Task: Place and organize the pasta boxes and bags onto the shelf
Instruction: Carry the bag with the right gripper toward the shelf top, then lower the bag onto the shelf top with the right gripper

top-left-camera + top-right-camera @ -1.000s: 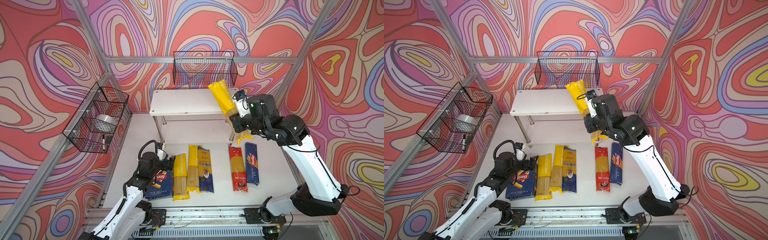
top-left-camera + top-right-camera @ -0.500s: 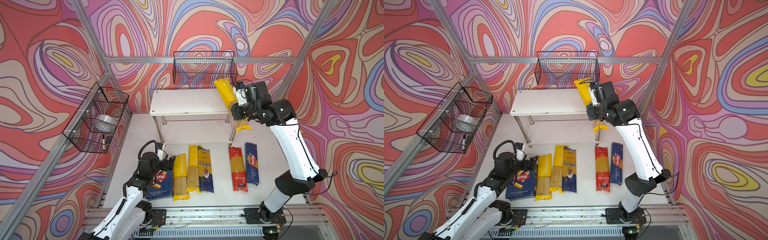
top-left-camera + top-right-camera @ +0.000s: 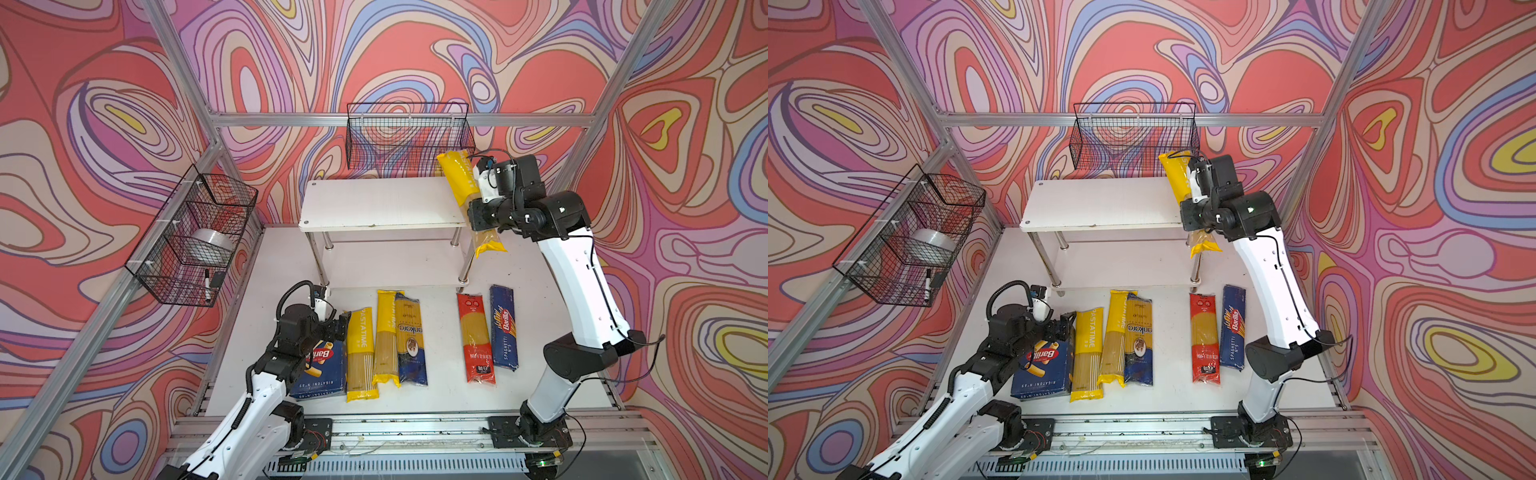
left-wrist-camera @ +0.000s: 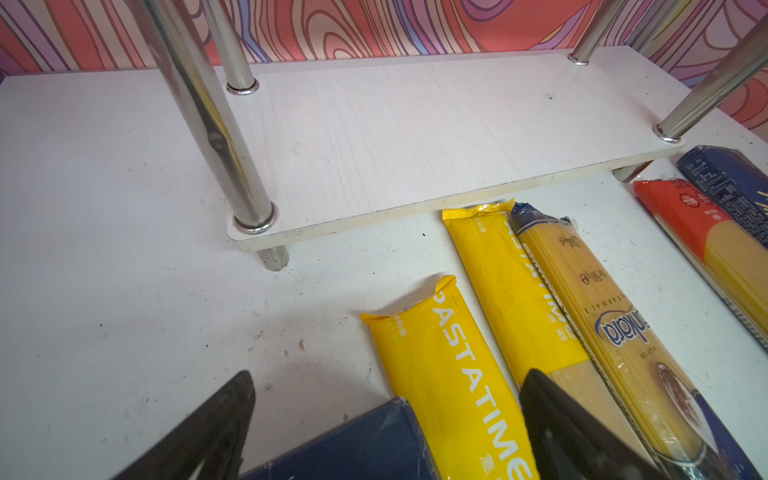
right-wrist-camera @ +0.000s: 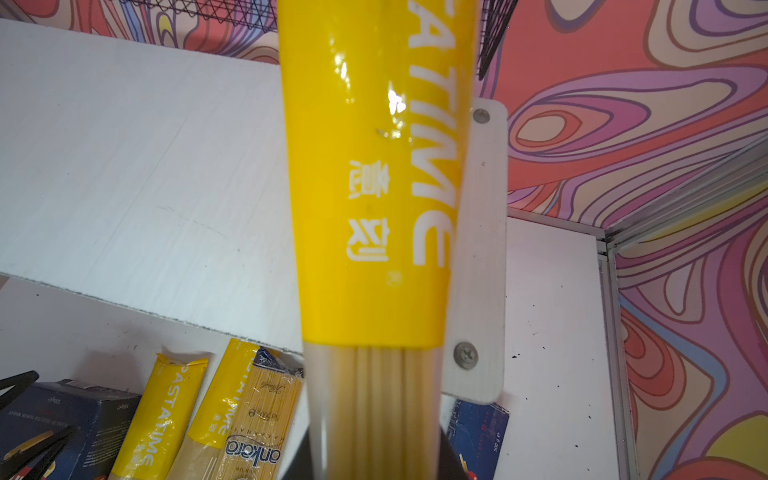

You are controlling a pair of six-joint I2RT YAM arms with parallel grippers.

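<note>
Right gripper (image 3: 478, 216) is clamped at mid-length on a yellow PASTATIME spaghetti bag with a clear window (image 3: 459, 174). The bag is steeply tilted over the right end of the top board of the white two-tier shelf on chrome legs (image 3: 382, 203). Its yellow end is up by the black wire basket on the back wall (image 3: 409, 137), and its windowed end hangs below the board's front right corner. Bag-to-board contact: cannot tell.

Left gripper (image 3: 338, 326) has jaws apart, gripping nothing, low at the far end of the wide dark blue Barilla rigatoni box (image 3: 322, 370).

On the white table (image 3: 440, 395) in front of the shelf, left to right in both top views:
- rigatoni box
- first flat yellow PASTATIME bag (image 3: 360, 353)
- second flat yellow PASTATIME bag (image 3: 385, 332)
- dark blue gold-topped bag (image 3: 411, 340), touching the second yellow bag
- a gap
- red spaghetti bag (image 3: 476, 336)
- narrow dark blue Barilla spaghetti box (image 3: 503, 328) just beside it
</note>
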